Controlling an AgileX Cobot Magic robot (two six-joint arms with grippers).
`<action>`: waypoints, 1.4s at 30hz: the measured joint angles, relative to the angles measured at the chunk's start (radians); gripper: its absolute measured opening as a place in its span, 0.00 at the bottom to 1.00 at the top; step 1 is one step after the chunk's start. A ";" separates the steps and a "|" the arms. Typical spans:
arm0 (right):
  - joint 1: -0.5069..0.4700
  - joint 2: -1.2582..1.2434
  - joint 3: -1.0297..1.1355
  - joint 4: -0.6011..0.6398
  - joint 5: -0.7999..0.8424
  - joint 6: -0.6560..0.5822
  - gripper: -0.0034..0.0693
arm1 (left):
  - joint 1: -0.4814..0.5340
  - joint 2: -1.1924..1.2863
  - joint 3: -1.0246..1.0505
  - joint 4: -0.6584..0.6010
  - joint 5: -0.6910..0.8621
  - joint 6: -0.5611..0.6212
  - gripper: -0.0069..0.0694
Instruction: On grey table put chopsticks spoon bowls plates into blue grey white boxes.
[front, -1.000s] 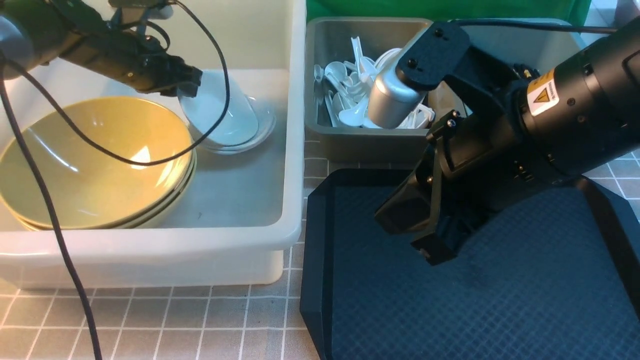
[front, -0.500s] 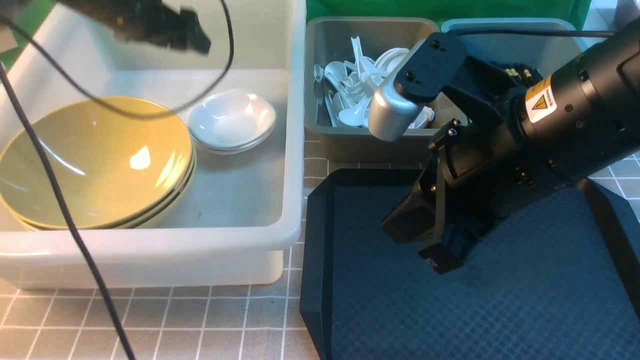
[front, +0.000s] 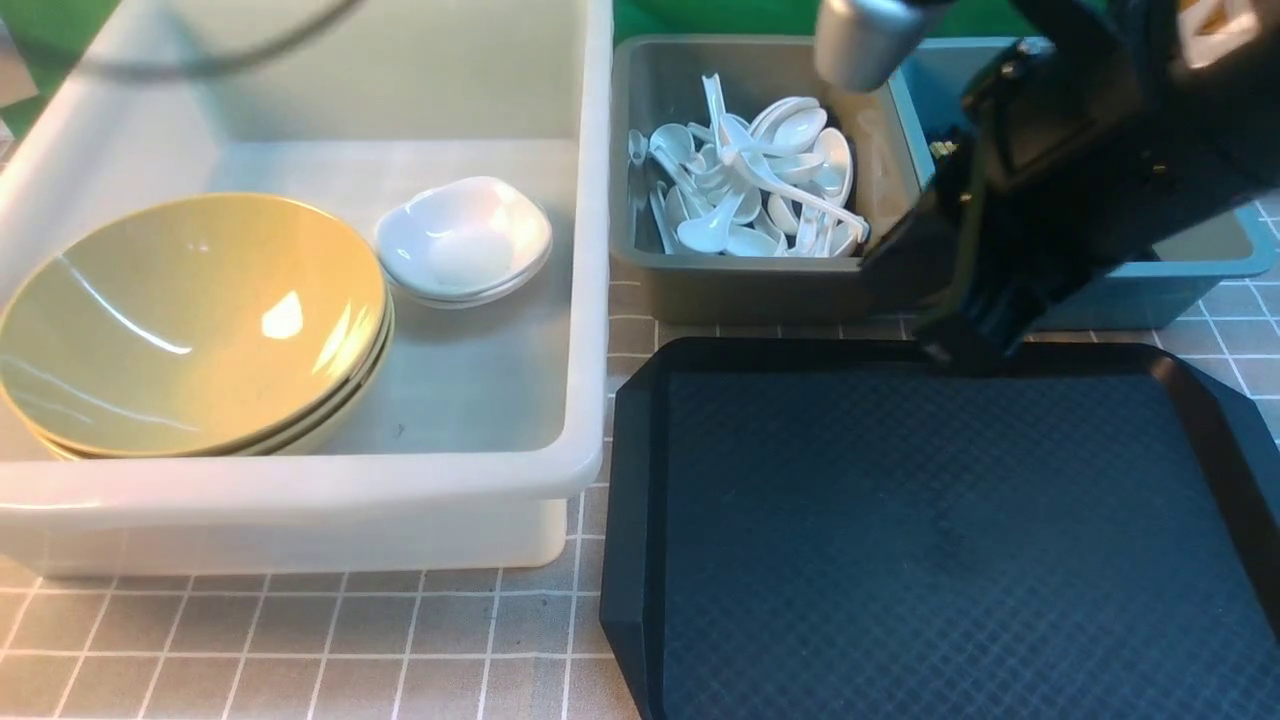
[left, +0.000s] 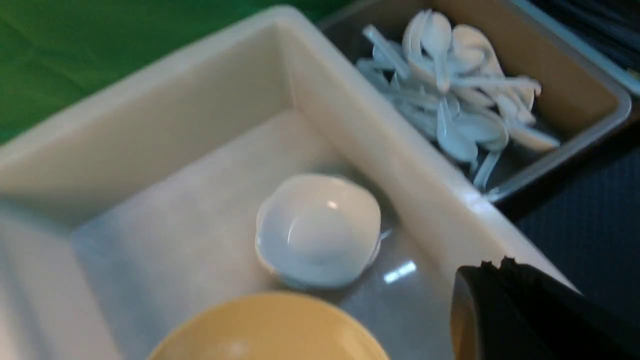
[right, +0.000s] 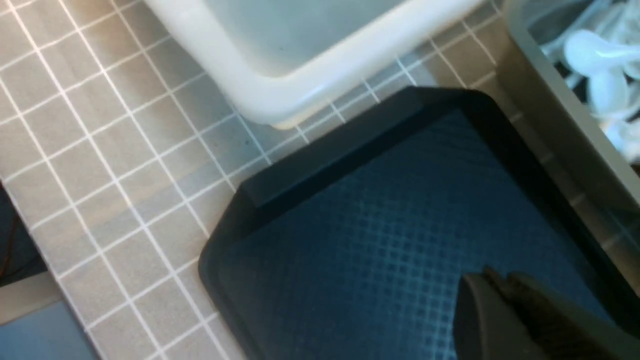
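Front view: bowls (front: 190, 320) and plates (front: 465, 240) sit in the white box (front: 590, 300), and spoons (front: 750, 190) in the grey box (front: 740, 280). Left wrist view: the left claw (left: 495, 265) is closed and empty above the plates. Right wrist view: the right claw (right: 500, 280) is closed and empty over the tray (right: 350, 225). A careless swing could clip the grey box's wall.

Front view: bright, even overhead light, static items sharp. Glare spots on yellow-green bowls (front: 280, 315) and white plates (front: 465, 240), soft shadows beside them. Right arm (front: 1060, 180) motion-smeared at top. Left wrist view blurred all over. Right wrist view slightly soft, right tool (right: 495, 282) out of focus.
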 joint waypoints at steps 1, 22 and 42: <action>0.000 -0.015 0.006 -0.001 -0.005 0.000 0.10 | 0.000 -0.042 0.078 0.029 0.000 -0.007 0.08; 0.000 -0.575 0.592 0.021 -0.494 0.029 0.12 | 0.000 -1.022 1.228 0.167 -0.344 -0.183 0.08; 0.000 -0.681 0.714 0.022 -0.582 0.026 0.14 | 0.000 -1.363 1.396 0.199 -0.451 -0.183 0.08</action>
